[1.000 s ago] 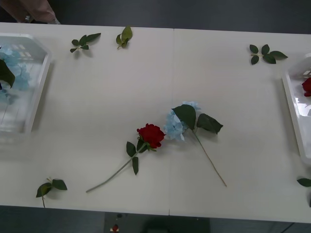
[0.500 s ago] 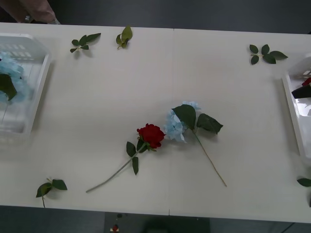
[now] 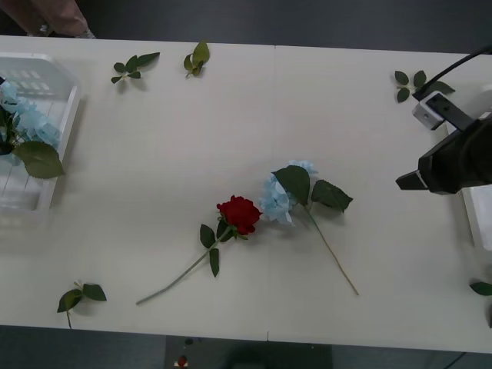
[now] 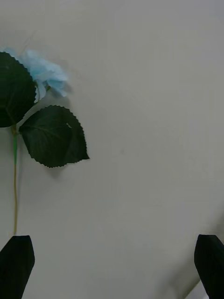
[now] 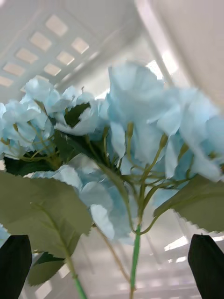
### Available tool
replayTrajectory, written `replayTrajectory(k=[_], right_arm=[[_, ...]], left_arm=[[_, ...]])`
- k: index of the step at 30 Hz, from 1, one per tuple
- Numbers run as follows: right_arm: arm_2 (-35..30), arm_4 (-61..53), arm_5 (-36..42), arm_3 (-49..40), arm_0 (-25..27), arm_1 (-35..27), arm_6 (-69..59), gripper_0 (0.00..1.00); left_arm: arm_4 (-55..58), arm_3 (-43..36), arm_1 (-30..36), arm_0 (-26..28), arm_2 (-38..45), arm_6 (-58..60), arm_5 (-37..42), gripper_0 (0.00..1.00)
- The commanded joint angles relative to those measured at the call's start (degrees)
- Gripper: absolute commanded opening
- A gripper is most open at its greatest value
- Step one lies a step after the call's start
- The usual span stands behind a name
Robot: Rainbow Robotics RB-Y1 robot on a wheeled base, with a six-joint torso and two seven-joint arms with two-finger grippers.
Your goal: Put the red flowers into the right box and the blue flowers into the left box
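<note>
Two flowers are left on the white table (image 3: 154,169): one red rose (image 3: 239,213) and one pale blue hydrangea stem (image 3: 280,196), lying side by side near the middle with their blooms almost touching and their stems fanning toward the robot. That central spot puts them within reach of either arm.

At the table's left edge, the left box (image 3: 54,165), ribbed and slotted on the bottom, holds blue flowers (image 5: 135,121), one big leaf drooping over its rim. The left gripper (image 5: 112,268) hangs just above those clusters, fingers spread wide with nothing pinched between them, which looks like a stem just let go.

The right gripper (image 4: 112,266) is out over the table beside the right box (image 3: 478,223), whose near rim shows at the right edge. Its black fingers are also spread apart and empty, and its wrist camera looks down on the hydrangea's leaves and stem, well short of them. By colour, this arm's proper target would be the rose beyond the hydrangea.

Loose green leaf sprigs (image 3: 132,64) lie scattered around the table edges and belong in neither box.
</note>
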Motion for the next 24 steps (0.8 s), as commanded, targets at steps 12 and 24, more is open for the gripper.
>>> replayTrajectory(k=[12, 24], right_arm=[[11.9, 5.1, -4.7, -3.5, -0.1, 5.1, -14.9, 1.0], [25.5, 18.9, -9.2, -2.6, -0.1, 4.9, -24.9, 1.0]], left_arm=[[11.8, -20.3, -3.3, 4.2, 7.1, 15.7, 5.0, 1.0], [9.0, -39.8, -9.2, 16.5, 6.2, 26.1, 5.0, 1.0]])
